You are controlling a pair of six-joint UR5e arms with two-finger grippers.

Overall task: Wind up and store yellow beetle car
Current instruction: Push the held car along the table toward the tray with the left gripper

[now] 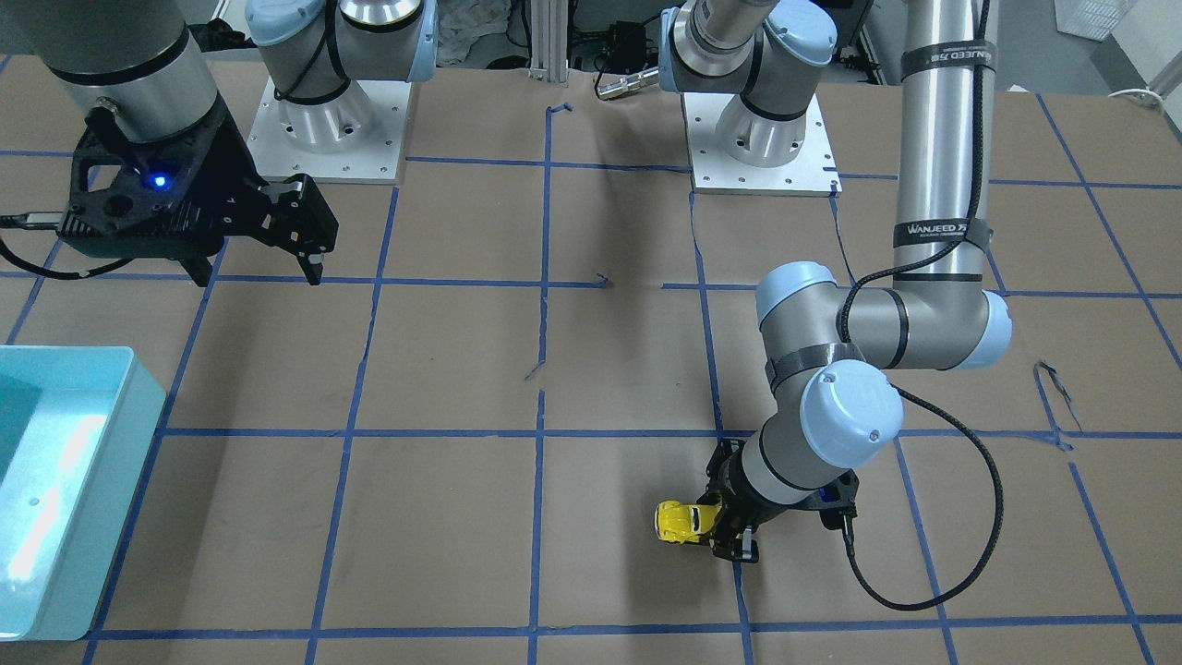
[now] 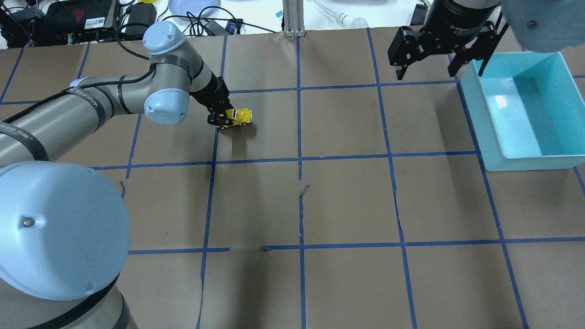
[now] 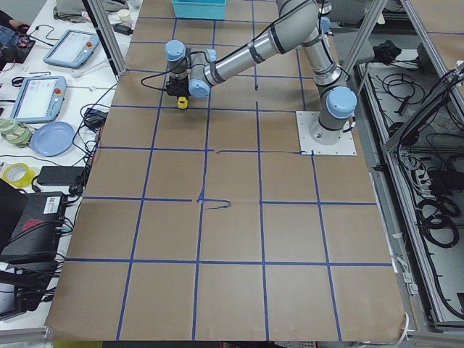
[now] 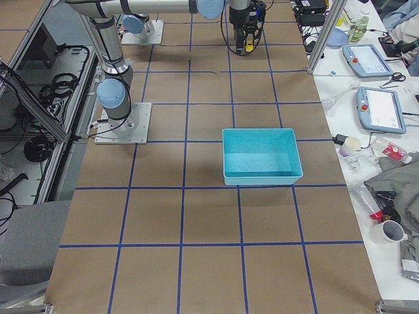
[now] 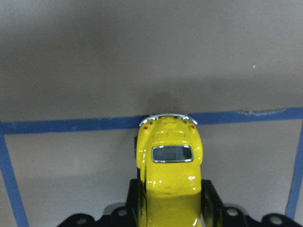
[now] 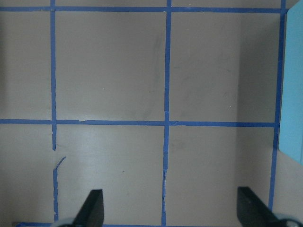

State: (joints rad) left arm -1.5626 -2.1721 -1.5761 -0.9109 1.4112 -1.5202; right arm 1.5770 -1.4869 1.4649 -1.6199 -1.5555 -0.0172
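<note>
Clamped on yellow beetle car (image 5: 168, 161) at its flanks: left gripper (image 5: 170, 202), low at the taped table (image 2: 347, 201); wheel contact unclear. Farther off, right gripper (image 2: 427, 64) spread wide beside teal bin (image 2: 534, 162). Grasp apparently done; winding unconfirmed, storing yet to do.

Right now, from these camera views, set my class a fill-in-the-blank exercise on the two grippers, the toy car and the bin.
The left gripper is shut on the small toy beetle car, whose colour is ___.
The right gripper holds nothing, and its jaws stand ___, not shut.
The rectangular turquoise plastic bin stands on the robot's ___ side.
The tape grid on the brown paper table cover is ___.
Missing words: yellow; open; right; blue.
</note>
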